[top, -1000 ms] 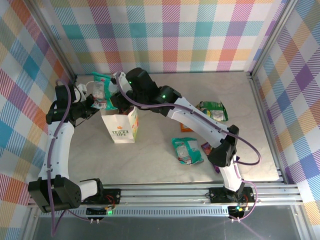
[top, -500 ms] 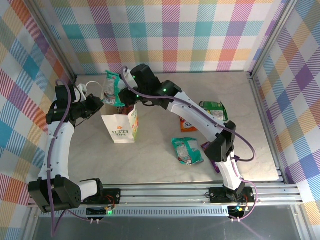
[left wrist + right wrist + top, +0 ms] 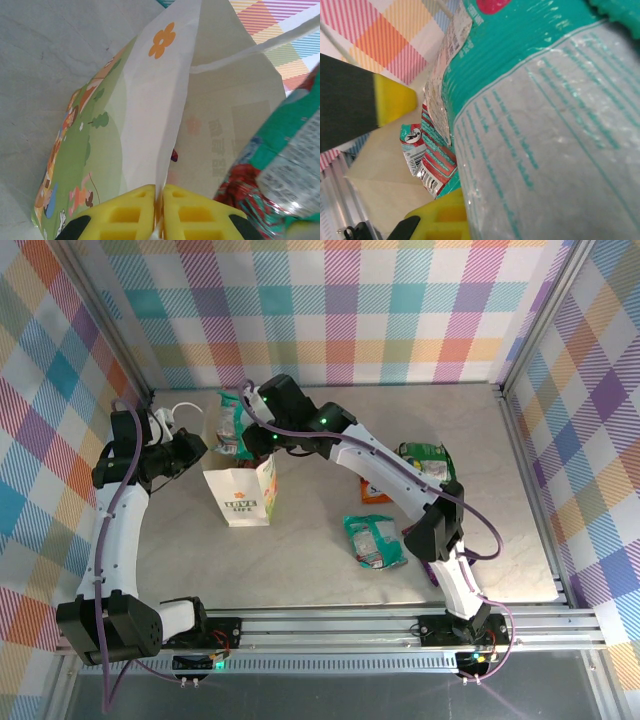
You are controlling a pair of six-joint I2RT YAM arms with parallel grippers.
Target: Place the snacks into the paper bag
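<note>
Our right end effector (image 3: 241, 433) is clamped on a teal snack packet (image 3: 228, 418), which hangs at the far side of the mouth of the paper bag (image 3: 240, 498). In the right wrist view one yellow finger (image 3: 440, 217) shows beneath the packet's crinkled film.

Our left end effector (image 3: 159, 200) is pinched almost closed on the bag's thin rim, holding the mouth apart. The bag stands in the left half of the bench (image 3: 300, 570), nearer the far-left corner than the near edge. A green packet (image 3: 428, 460), an orange packet (image 3: 374, 491) and a second teal packet (image 3: 374, 540) lie in the right half.

We judge the drop to be the risky part. The packet looks broad for the opening, so a corner could catch on the rim or on the cord handle (image 3: 280, 40). Letting go too early would land it behind the bag. Pushing down hard could pull the paper from our left pinch or tip the bag over.
</note>
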